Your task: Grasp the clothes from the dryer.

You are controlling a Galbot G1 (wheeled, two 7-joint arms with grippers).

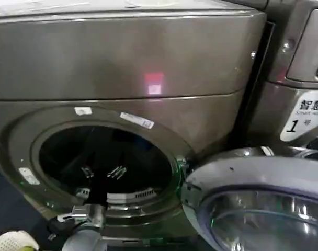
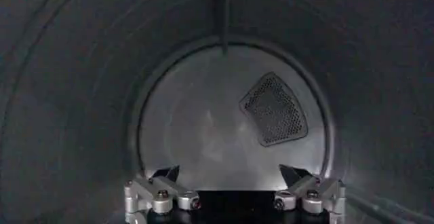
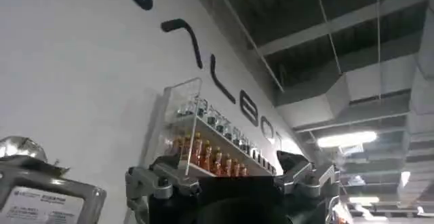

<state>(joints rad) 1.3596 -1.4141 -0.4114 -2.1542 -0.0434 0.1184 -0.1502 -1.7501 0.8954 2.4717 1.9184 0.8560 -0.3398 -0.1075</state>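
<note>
The dark blue floor point(image 1: 7, 204) carries the large bronze-grey metal front-loading dryer point(image 1: 122, 68); a white woven basket point(image 1: 12, 241) sits at seven o'clock.

Left pincer point(image 2: 230, 176) spread wide, arm extended forward; right pincer point(image 3: 230, 168) spread, upturned.

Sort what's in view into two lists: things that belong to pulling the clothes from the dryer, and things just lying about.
Belongs to the job:
- dryer, its door swung open
- drum, no clothes visible in it
- left gripper, open, reaching into the drum

Just lying about:
- neighbouring machine with the "1" label
- white basket on the floor
- right gripper, open, pointing at a wall shelf
</note>
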